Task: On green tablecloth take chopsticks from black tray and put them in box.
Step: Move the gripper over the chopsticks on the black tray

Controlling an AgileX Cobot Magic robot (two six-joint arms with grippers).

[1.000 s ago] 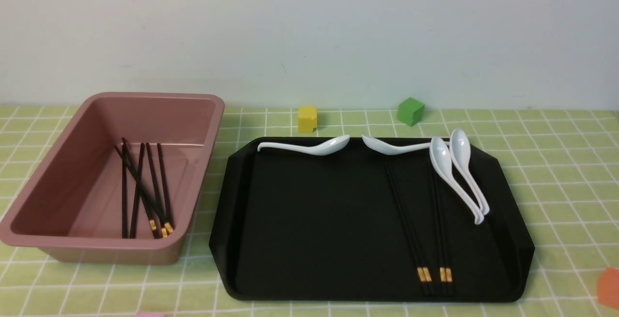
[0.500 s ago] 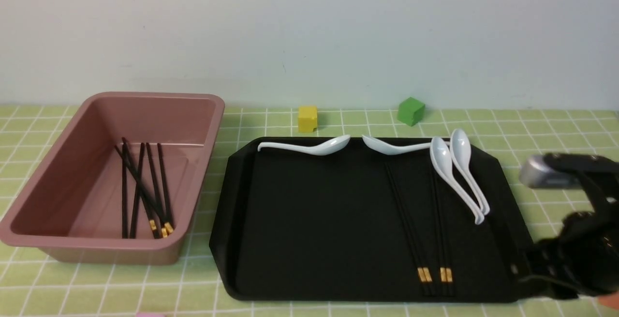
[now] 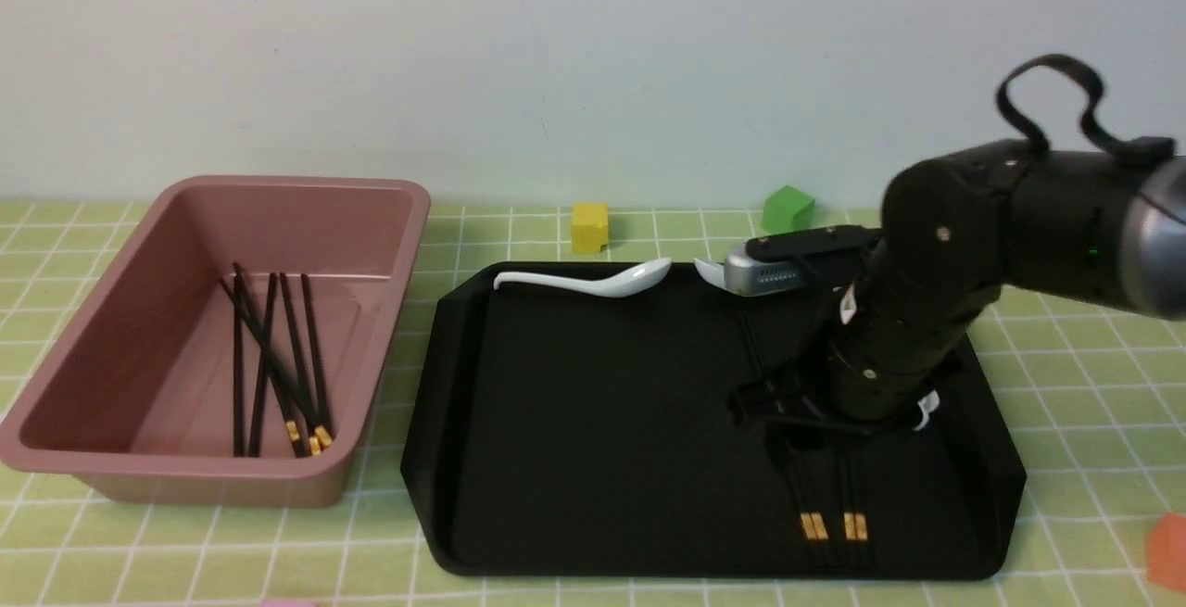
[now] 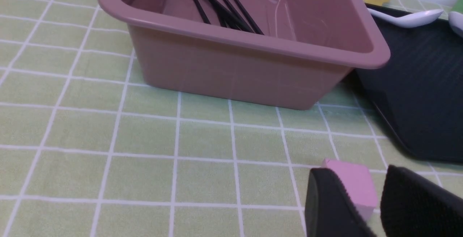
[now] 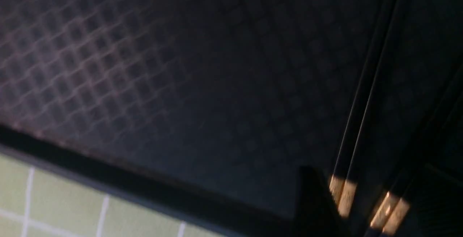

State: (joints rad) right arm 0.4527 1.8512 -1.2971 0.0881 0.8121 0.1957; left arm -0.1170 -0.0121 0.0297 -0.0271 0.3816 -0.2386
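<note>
Two pairs of black chopsticks (image 3: pixel 815 514) with gold bands lie on the right part of the black tray (image 3: pixel 556 459), which rests on the green tablecloth (image 3: pixel 1093 375). My right gripper (image 3: pixel 804 436) hangs low over them, pointing down and open. In the dark, blurred right wrist view the gold-banded chopsticks (image 5: pixel 343 193) lie between the fingers of that gripper (image 5: pixel 372 197). The pink box (image 3: pixel 278 186) at the left holds several chopsticks (image 3: pixel 269 357). My left gripper (image 4: pixel 365 193) hovers low over the cloth near the box (image 4: pixel 246 70), slightly open and empty.
A white spoon (image 3: pixel 593 283) lies on the tray's far rim; other spoons are mostly hidden behind my right arm. Behind the tray stand a yellow cube (image 3: pixel 589 227) and a green cube (image 3: pixel 788 208). An orange cube (image 3: pixel 1167 551) sits front right, and a pink cube (image 4: pixel 352 182) just beyond my left fingers.
My right arm has come in from the right edge and now stands over the chopsticks on the tray. Its jaws have opened. Chopsticks, spoons and box have not moved.
</note>
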